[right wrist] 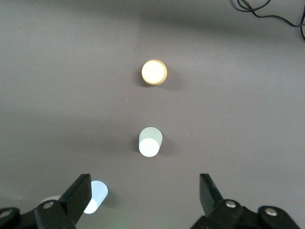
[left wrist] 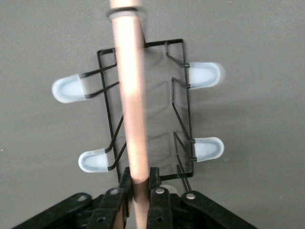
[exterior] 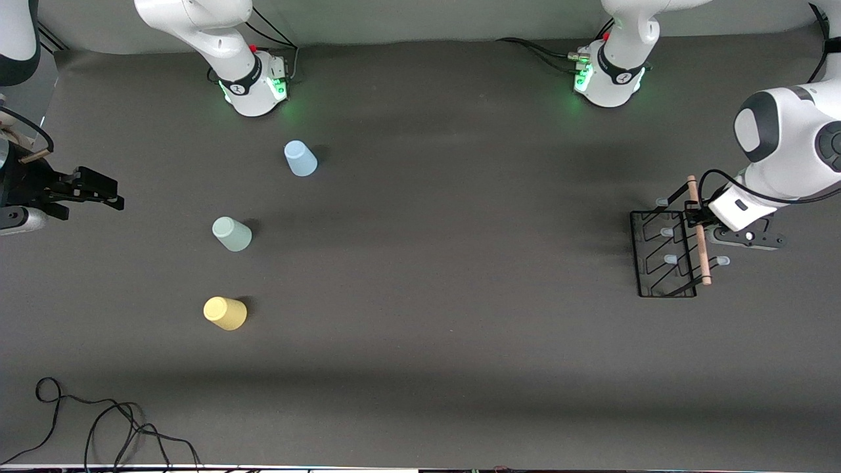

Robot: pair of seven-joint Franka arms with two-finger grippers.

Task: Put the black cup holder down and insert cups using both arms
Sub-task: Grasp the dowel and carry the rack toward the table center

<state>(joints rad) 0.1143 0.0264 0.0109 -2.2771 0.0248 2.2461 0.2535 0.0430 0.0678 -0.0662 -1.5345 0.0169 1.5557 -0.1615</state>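
Observation:
The black cup holder [exterior: 662,257] stands at the left arm's end of the table, a wire rack with pale-tipped pegs [left wrist: 205,75]. My left gripper [exterior: 695,221] is over it, shut on its wooden rod handle [left wrist: 131,95]; the fingers [left wrist: 125,183] press the rod from both sides. Three cups stand toward the right arm's end: light blue [exterior: 300,158], pale green [exterior: 232,234] nearer the front camera, and yellow [exterior: 225,313] nearest. My right gripper [exterior: 108,192] waits open and empty in the air past them; its wrist view shows the yellow [right wrist: 154,72], green [right wrist: 150,141] and blue [right wrist: 96,194] cups.
The two arm bases [exterior: 256,85] [exterior: 608,82] stand along the table's edge farthest from the front camera. Loose black cables [exterior: 98,420] lie at the near edge toward the right arm's end. Bare dark tabletop [exterior: 447,263] stretches between the cups and the holder.

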